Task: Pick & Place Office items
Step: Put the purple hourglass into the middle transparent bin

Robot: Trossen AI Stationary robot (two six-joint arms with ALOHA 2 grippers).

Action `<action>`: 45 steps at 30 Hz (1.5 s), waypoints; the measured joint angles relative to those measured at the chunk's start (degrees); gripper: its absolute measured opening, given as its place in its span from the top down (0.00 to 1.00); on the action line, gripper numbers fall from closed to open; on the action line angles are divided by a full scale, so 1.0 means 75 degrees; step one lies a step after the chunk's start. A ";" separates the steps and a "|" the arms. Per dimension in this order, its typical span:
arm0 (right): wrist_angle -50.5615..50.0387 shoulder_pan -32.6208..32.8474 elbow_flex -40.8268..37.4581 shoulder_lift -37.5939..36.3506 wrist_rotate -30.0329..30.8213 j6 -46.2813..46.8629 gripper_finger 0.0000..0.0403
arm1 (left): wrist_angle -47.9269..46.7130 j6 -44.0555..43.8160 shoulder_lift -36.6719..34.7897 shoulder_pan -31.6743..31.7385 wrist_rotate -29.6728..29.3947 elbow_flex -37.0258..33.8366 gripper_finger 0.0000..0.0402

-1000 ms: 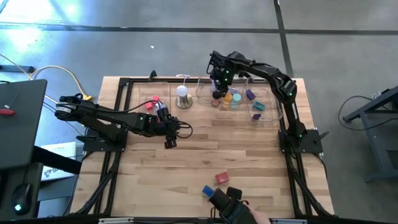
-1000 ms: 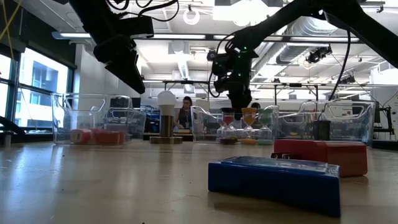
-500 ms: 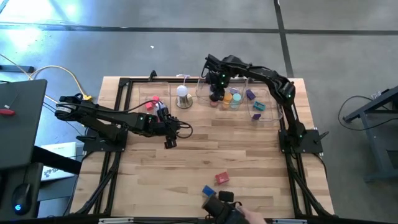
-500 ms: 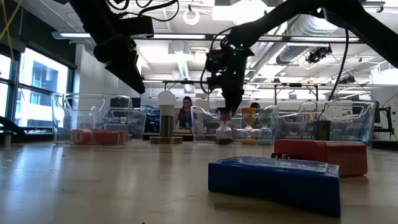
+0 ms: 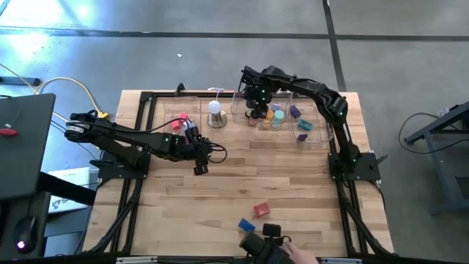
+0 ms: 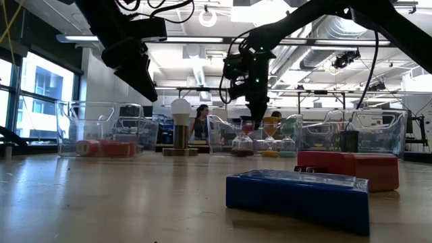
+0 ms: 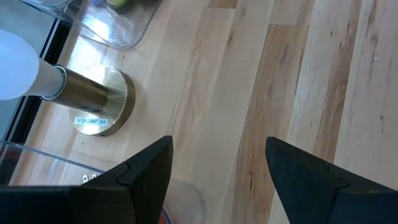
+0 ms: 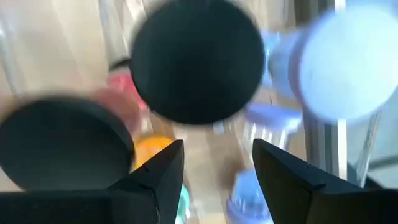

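My right gripper [image 5: 255,110] hangs open over the middle clear tray [image 5: 236,107], which holds orange, teal and lilac sand timers. In the right wrist view two black round pieces [image 8: 62,149] show blurred beyond the open fingers [image 8: 214,177]. My left gripper [image 5: 200,167] is open and empty above bare wood, left of centre [image 7: 217,168]. A red block [image 5: 261,210] and a blue block [image 5: 245,224] lie flat on the table near its near edge; they also show in the low view [image 6: 297,196].
A white dome lamp on a brass base [image 5: 215,114] stands between the left tray with red and pink blocks [image 5: 178,122] and the middle tray. A right tray [image 5: 314,132] holds purple and teal pieces. A person's bare hand [image 5: 272,248] holding a black device is at the near edge.
My right gripper has shifted a little toward the table's left above the middle tray. The person's hand at the near edge has moved slightly.
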 joint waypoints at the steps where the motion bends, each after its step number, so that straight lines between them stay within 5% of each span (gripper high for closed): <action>1: -0.0112 -0.0013 0.0001 0.0000 0.0096 0.0000 0.55 | -0.0001 0.0000 0.0000 0.0001 -0.0001 0.0000 0.39; 13: -0.0753 -0.0141 -0.0001 0.0000 0.0659 0.0015 0.55 | -0.0026 0.0000 -0.0002 0.0000 0.0001 0.0000 0.39; 23: -0.0519 -0.0797 0.0001 0.0000 -0.0466 0.0274 0.55 | -0.0112 0.0000 0.0000 0.0000 -0.0001 -0.0003 0.39; 33: -0.0271 -0.0827 -0.0009 0.0073 -0.0541 0.0005 0.55 | -0.0169 0.0000 -0.0002 0.0000 0.0001 -0.0003 0.39; 45: 0.0503 -0.0814 -0.0802 0.0087 0.0189 -0.0416 0.55 | -0.0175 0.0000 0.0000 0.0000 0.0001 -0.0039 0.39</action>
